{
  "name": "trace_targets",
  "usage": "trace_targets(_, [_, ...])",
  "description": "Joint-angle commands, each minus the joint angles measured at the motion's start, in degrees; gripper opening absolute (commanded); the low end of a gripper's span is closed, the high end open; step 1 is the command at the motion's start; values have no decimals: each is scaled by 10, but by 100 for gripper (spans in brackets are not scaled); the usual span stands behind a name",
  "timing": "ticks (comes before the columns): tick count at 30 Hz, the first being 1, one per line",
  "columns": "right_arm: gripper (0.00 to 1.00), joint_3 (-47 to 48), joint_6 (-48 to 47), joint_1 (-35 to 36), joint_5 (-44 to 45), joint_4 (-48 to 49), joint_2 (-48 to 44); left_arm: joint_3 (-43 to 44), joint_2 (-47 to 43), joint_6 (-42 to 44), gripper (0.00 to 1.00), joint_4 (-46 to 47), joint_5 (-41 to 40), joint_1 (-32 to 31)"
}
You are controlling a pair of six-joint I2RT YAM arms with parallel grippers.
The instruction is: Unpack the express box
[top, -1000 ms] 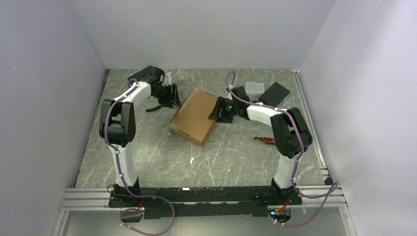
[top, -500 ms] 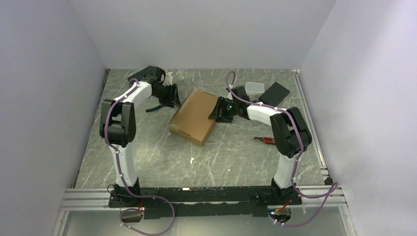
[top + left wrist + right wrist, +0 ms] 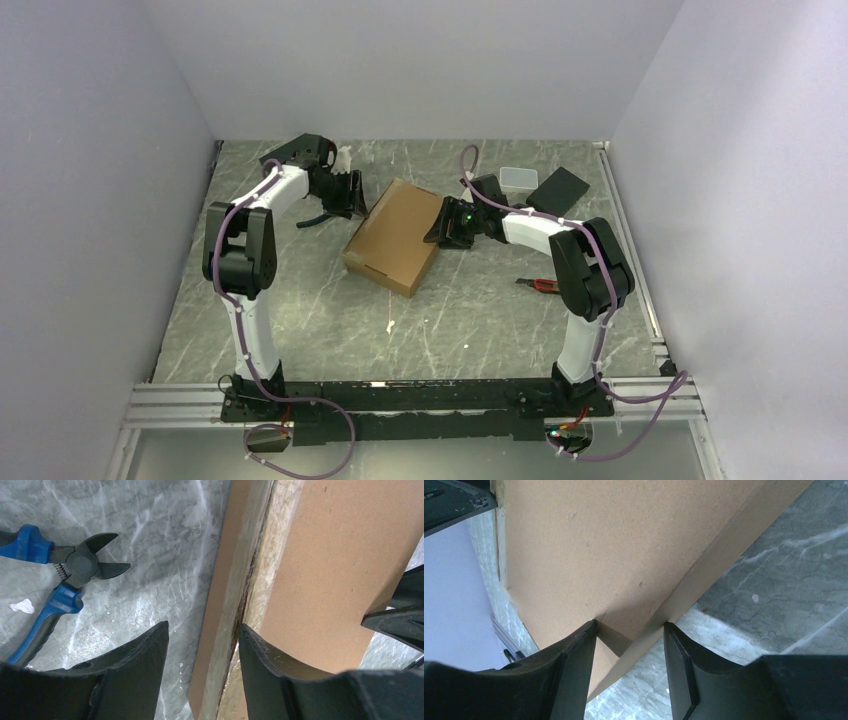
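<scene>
Between the two pincers, mid-counter: the brown box (image 3: 393, 237) lies flat and askew on the grey counter (image 3: 300, 320), and its lid looks shut.
Left pincer (image 3: 202, 627): its jaws stand apart astride the box's left edge. One finger is over the lid and the other is outside the wall with bare counter showing beside it, so it grips nothing.
Right pincer (image 3: 630, 624): its jaws are partway apart around the opposite edge, with the lid's border and side wall between them. Both tips look close against the cardboard, but I cannot tell whether they pinch it.
Seam: glossy tape (image 3: 255, 580) runs along the lid's edge by the left pincer. I cannot tell whether it is cut through.
Risk, sliding: the box is loose, so a pull from one side alone would likely drag or spin it rather than raise the lid.
Risk, tearing: if the tape holds, prying could rip the cardboard.
Risk, slipping: the thin edge gives little purchase and may pop out of the jaws.
Risk, collision: both pincers work the same box from opposite edges.
Nearby, left: blue-handled cutters (image 3: 75, 565) and a white scrap (image 3: 22, 606) lie just beside the box, where a sliding box could shove them.
Nearby, right: a black block (image 3: 560, 188) and a pale case (image 3: 518, 178) sit well apart from the box, and a red-handled tool (image 3: 538, 285) lies by the right arm.
In the way: nothing lies on the lid.
</scene>
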Motion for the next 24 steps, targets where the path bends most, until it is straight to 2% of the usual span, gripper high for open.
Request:
trace_targets(1, [52, 9, -27, 0, 37, -14, 20, -2, 6, 34, 56, -23, -75, 8])
trace_targets(9, [51, 11, -27, 0, 34, -15, 24, -7, 5, 38, 43, -21, -88, 9])
trace_targets(12, [51, 11, -27, 0, 33, -14, 25, -8, 3, 42, 43, -20, -93, 10])
trace_targets(19, [50, 12, -29, 0, 33, -15, 24, 4, 30, 37, 50, -20, -52, -11])
trace_targets(24, [50, 8, -27, 0, 35, -10, 21, 19, 46, 30, 42, -25, -97, -39])
